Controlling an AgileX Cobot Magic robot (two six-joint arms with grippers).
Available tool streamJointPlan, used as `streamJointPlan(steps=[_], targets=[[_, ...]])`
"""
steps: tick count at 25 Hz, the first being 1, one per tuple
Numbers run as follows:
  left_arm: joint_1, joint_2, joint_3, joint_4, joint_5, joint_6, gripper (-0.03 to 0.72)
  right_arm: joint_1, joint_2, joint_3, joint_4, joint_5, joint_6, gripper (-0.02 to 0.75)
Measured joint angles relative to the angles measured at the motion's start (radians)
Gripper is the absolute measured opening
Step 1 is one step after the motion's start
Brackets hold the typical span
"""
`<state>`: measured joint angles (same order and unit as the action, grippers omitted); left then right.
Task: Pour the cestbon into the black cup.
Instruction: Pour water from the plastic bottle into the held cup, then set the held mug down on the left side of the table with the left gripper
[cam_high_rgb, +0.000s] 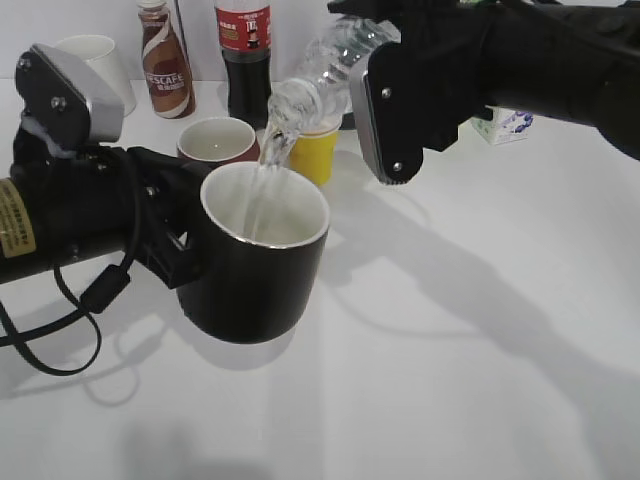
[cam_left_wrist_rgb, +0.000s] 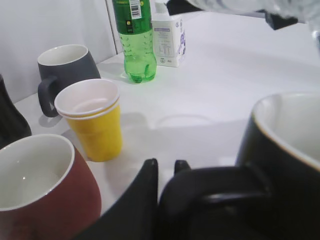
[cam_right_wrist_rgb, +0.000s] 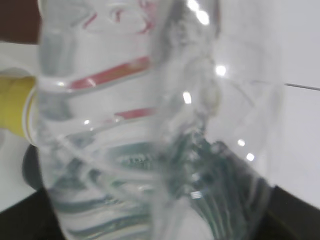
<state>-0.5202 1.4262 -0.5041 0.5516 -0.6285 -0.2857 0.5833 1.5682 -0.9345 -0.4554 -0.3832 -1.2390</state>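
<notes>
The cestbon (cam_high_rgb: 325, 75), a clear ribbed plastic bottle, is tilted neck-down above the black cup (cam_high_rgb: 262, 255), and a thin stream of water runs from its mouth into the cup's white interior. The right gripper (cam_high_rgb: 385, 100) is clamped on the bottle's body, above and to the right of the black cup; in the right wrist view the transparent, ridged wall of the bottle (cam_right_wrist_rgb: 150, 125) fills the picture. The black cup is a large glossy mug with a pale rim. The left gripper (cam_left_wrist_rgb: 165, 172), just left of the cup, has its dark fingers (cam_left_wrist_rgb: 142, 200) closed on the cup's loop handle, with the cup's curved black wall (cam_left_wrist_rgb: 280, 150) at the right of the left wrist view.

Directly behind the black cup stands a brownish-red mug (cam_high_rgb: 217, 141) with a white inside, and just right of that a yellow paper cup (cam_high_rgb: 314, 150) with a tapered wall. Further behind the black cup stand a dark cola bottle (cam_high_rgb: 244, 55) with a red label and a brown coffee bottle (cam_high_rgb: 165, 65). In the left wrist view, a matte dark grey mug (cam_left_wrist_rgb: 65, 70), a bright green soda bottle (cam_left_wrist_rgb: 134, 40) and a small white carton (cam_left_wrist_rgb: 169, 37) stand beyond the yellow cup. All rest on a smooth white table (cam_high_rgb: 480, 330).
</notes>
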Motion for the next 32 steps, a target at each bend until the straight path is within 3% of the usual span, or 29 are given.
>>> streamJointPlan(steps=[5,9,12,15,21,25,32], targets=[[0.0,0.0,0.0,0.001,0.001,0.0,0.059,0.0,0.0,0.0,0.027,-0.003,0.006,0.463],[0.0,0.0,0.0,-0.015,0.001,0.0,0.059,0.0,0.0,-0.001,0.031,0.033,0.16,0.463],[0.0,0.0,0.0,-0.044,0.0,0.0,0.059,0.0,0.0,-0.001,-0.002,0.034,0.411,0.463],[0.0,0.0,0.0,-0.065,-0.007,0.002,0.059,0.012,0.0,-0.001,-0.11,0.033,0.689,0.463],[0.021,0.0,0.001,-0.143,-0.089,0.027,0.059,0.018,0.0,-0.001,-0.232,-0.078,1.436,0.463],[0.113,0.0,0.001,-0.207,-0.164,0.039,0.058,0.01,0.0,-0.001,-0.129,-0.08,1.609,0.463],[0.393,0.023,-0.035,-0.284,-0.213,0.072,0.058,-0.123,0.0,0.004,-0.023,-0.012,1.631,0.463]])
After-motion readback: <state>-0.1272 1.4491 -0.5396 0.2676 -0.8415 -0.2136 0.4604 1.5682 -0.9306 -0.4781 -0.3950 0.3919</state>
